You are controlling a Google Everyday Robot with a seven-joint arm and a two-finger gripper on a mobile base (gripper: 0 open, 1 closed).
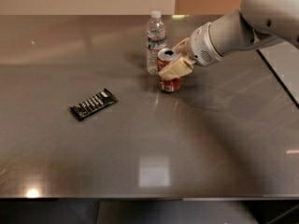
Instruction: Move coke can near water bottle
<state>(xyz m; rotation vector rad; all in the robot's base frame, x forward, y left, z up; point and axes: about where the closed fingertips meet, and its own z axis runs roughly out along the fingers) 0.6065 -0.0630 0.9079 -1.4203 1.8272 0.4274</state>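
The red coke can with a silver top stands on the steel table, just right of and in front of the water bottle, a clear bottle with a white cap and a dark label band. My gripper reaches in from the right, and its tan fingers wrap around the can's upper part. The near finger covers the can's middle. Can and bottle stand very close together.
A flat black snack bar wrapper lies on the table to the left. The white arm spans the upper right. The table's right edge runs diagonally, with a pale floor beyond it.
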